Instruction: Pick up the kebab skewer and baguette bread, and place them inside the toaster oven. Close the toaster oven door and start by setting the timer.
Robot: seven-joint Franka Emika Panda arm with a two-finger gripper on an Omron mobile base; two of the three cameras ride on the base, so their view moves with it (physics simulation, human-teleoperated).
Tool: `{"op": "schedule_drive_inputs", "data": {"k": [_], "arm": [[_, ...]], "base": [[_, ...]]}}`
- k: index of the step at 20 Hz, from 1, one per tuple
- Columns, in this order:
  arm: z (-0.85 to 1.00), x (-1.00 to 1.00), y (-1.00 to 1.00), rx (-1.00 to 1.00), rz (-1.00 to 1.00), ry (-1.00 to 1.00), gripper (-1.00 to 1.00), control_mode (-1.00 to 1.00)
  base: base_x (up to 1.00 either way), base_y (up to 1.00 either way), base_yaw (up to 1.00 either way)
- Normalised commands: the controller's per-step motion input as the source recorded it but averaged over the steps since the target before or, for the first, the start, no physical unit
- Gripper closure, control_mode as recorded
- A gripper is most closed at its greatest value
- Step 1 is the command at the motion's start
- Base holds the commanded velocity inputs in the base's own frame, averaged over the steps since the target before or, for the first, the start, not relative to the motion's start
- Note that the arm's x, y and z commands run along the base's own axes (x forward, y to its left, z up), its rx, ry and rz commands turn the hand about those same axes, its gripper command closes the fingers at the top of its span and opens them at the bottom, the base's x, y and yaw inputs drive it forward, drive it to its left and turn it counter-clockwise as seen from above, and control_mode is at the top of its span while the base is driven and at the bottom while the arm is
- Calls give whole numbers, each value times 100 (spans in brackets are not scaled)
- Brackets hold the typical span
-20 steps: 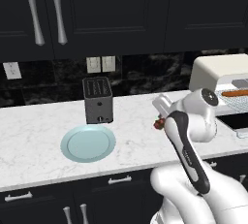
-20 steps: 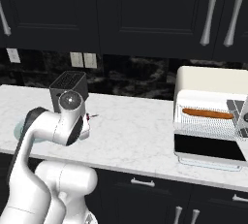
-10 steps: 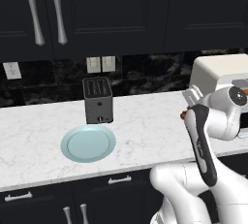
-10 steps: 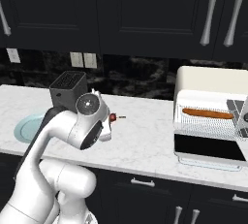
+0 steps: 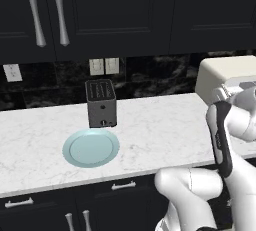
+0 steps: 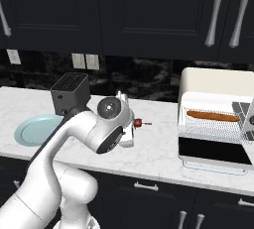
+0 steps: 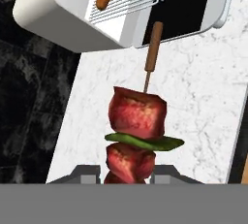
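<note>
With my hand (image 7: pixel 128 177) clenched on the kebab skewer (image 7: pixel 138 131) above the tabletop (image 6: pixel 158 143), I judged I should keep it level, aimed at the toaster oven (image 6: pixel 213 119) rack beside the baguette bread (image 6: pixel 212 116).

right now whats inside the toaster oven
The baguette bread lies on the wire rack inside the toaster oven, whose door hangs open. The space beneath the rack is pale, and nothing can be seen there.
</note>
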Motion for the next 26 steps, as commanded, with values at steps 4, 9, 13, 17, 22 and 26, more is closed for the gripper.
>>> {"op": "schedule_drive_inputs", "data": {"k": [4, 9, 13, 17, 22, 26], "arm": [[0, 0, -83, 0, -9, -2, 100, -100], [15, -2, -89, 0, -2, 0, 100, -100], [0, 0, -99, 0, 0, 0, 100, -100], [0, 4, -100, 0, 0, 0, 100, -100], [0, 38, -81, 4, 0, 0, 100, -100], [0, 63, -57, 7, 0, 1, 100, -100]], "base": [[0, 0, 0], [0, 0, 0], [0, 0, 0], [0, 0, 0], [0, 0, 0], [0, 0, 0]]}}
